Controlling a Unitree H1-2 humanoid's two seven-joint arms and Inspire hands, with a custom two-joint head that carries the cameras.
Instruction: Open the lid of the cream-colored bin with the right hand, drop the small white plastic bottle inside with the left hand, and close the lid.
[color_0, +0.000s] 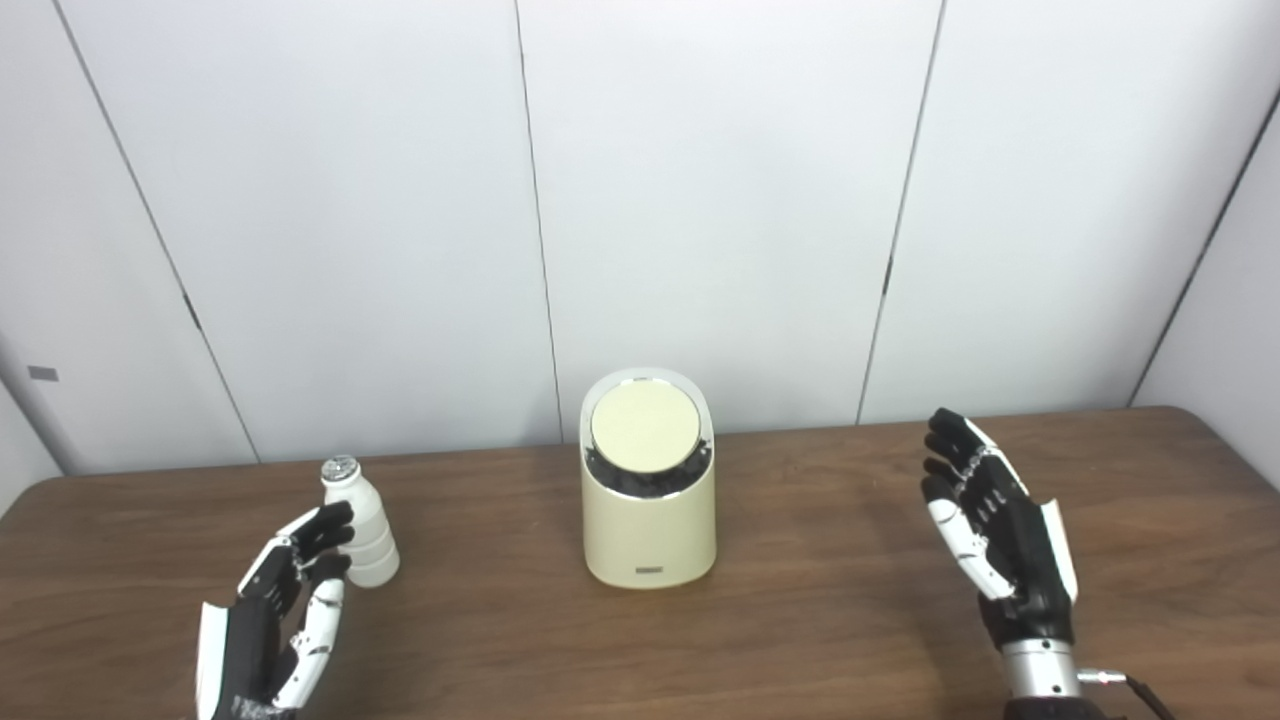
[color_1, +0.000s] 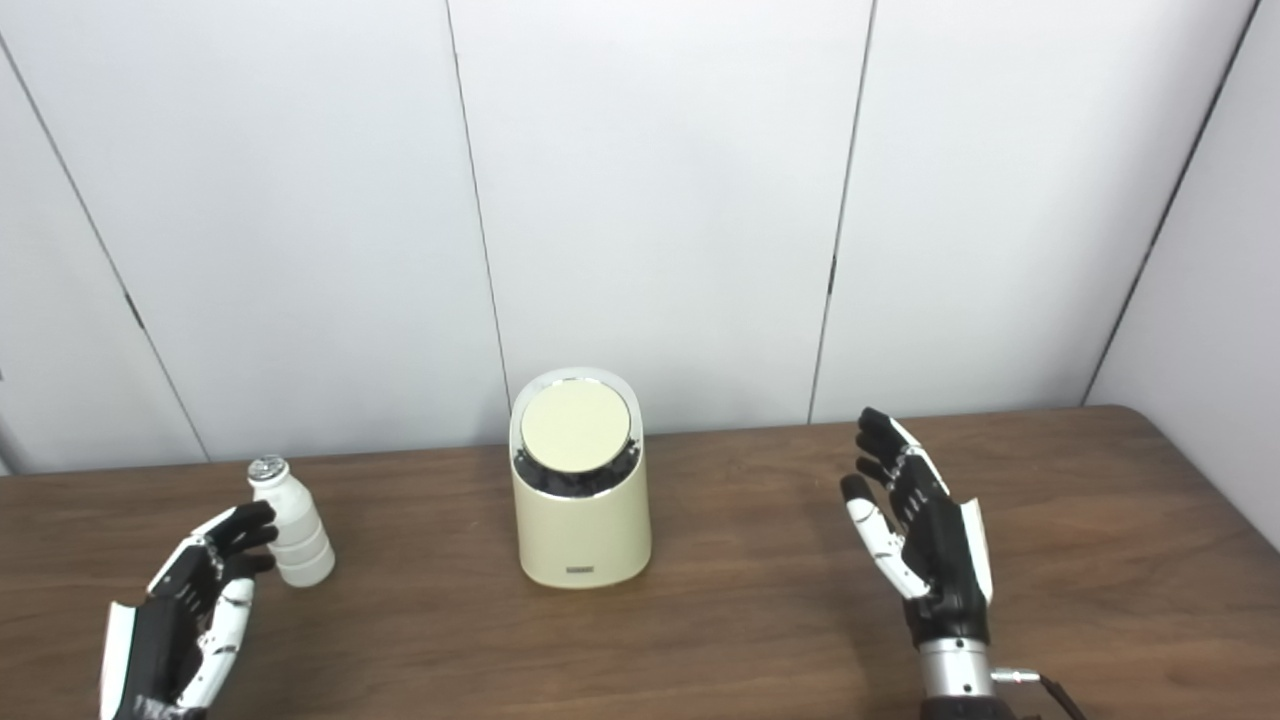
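A wall of plain white panels (color_0: 700, 200), divided by thin dark vertical seams, fills the upper part of both head views and stands right behind the desk's far edge; at the right a second white wall (color_1: 1200, 300) meets it at an angle. Below it spreads the dark brown wood-grain desk (color_0: 820, 620), whose far right corner is rounded and whose far left corner also shows in the left eye view. The cream-colored, rounded plastic bin (color_0: 648, 520) stands upright near the middle of the desk, closer to the far edge than to the near one, with a small grey label low on its front. Its round, pale cream lid (color_0: 645, 425) lies shut on the sloping top, ringed by a dark band and a bright rim. The black-and-white right hand (color_0: 990, 530) is raised toward the right side of the desk, well apart from the bin, fingers spread and holding nothing. The black-and-white left hand (color_0: 280, 600) sits near the near left edge, fingers loosely apart and empty, its fingertips (color_0: 335, 520) just beside the bottle; whether they touch it I cannot tell. The small white ribbed plastic bottle (color_0: 362, 535) with a silvery cap stands upright on the left part of the desk, well apart from the bin.
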